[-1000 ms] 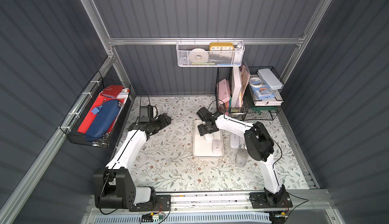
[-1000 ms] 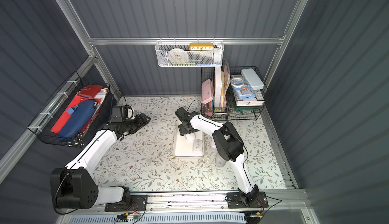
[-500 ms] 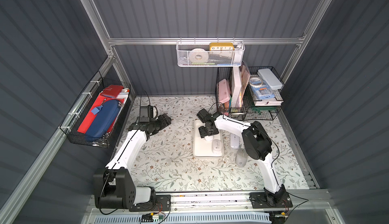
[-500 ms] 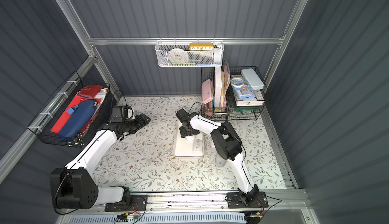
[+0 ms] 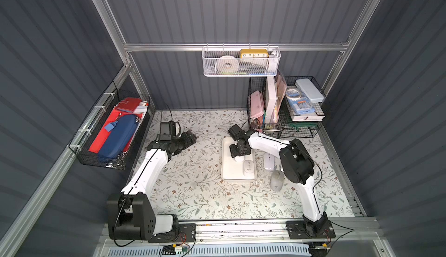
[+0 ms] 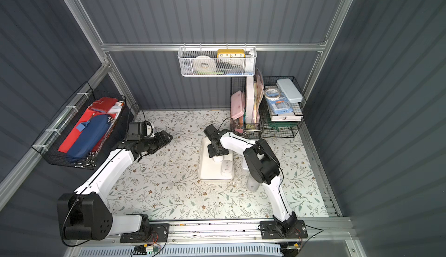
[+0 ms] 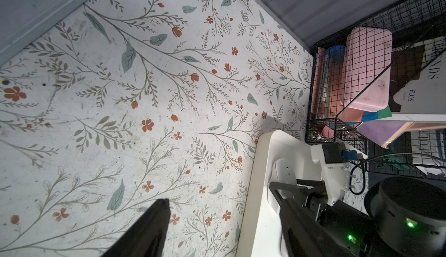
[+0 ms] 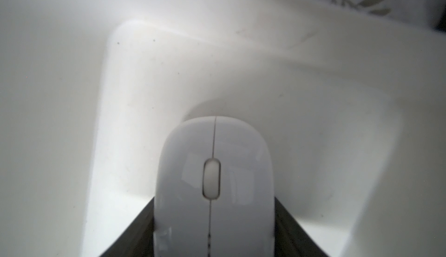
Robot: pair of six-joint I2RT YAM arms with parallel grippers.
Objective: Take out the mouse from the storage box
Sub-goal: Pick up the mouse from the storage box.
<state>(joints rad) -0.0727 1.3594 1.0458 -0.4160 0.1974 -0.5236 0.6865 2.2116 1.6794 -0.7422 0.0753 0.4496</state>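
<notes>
The storage box (image 5: pixel 229 172) (image 6: pixel 208 171), a shallow white tray, lies mid-floor on the floral mat. My right gripper (image 5: pixel 239 152) (image 6: pixel 217 152) reaches down into its far half. In the right wrist view its dark fingers (image 8: pixel 135 231) press both flanks of a white mouse (image 8: pixel 213 171), which still lies low over the tray floor (image 8: pixel 144 99). A second white mouse (image 5: pixel 249 167) (image 6: pixel 226 167) lies in the box nearer the front. My left gripper (image 5: pixel 190 137) (image 7: pixel 224 202) hovers open over the mat, left of the box, holding nothing.
Three mice, two white (image 5: pixel 268 161) and one grey (image 5: pixel 276 180), lie on the mat right of the box. Black wire baskets (image 5: pixel 284 108) stand at the back right. Another basket (image 5: pixel 108 132) hangs on the left wall, and a white mesh basket (image 5: pixel 241 62) on the back rail.
The right gripper's jaws have closed onto the white mouse in the far half of the box. The left arm has not moved.
</notes>
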